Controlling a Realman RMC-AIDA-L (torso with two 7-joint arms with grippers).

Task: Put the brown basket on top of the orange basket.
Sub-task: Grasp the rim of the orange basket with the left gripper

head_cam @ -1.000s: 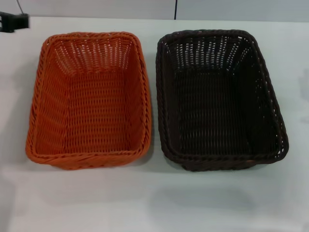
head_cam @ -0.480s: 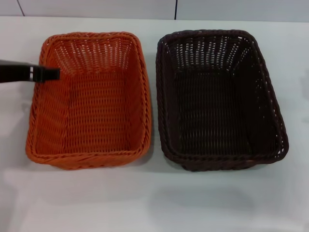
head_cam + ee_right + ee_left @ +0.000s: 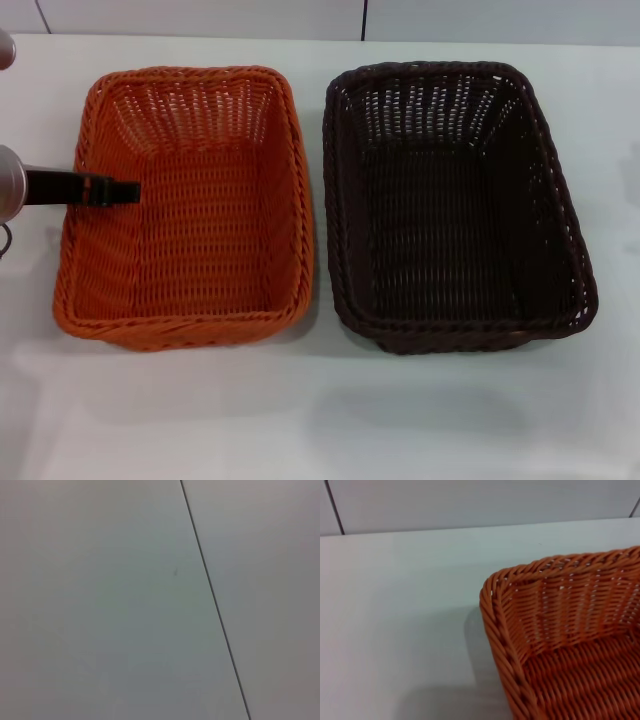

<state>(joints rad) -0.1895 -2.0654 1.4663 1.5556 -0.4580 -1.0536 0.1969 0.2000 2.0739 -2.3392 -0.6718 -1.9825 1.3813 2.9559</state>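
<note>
The orange basket (image 3: 190, 240) stands on the left of the white table, and the brown basket (image 3: 455, 220) stands right beside it on the right. Both are upright and empty, with a narrow gap between them. My left gripper (image 3: 120, 190) reaches in from the left edge and hangs over the orange basket's left rim, its tip just inside the basket. The left wrist view shows a corner of the orange basket (image 3: 570, 630). My right gripper is out of view.
The white table (image 3: 320, 410) extends in front of both baskets and to their left (image 3: 395, 605). A wall with a dark seam (image 3: 364, 18) runs behind the table. The right wrist view shows only a pale surface with a dark seam (image 3: 210, 600).
My left gripper has come from the far left corner of the table down and to the right, and is now over the orange basket's left rim. The baskets have not moved.
</note>
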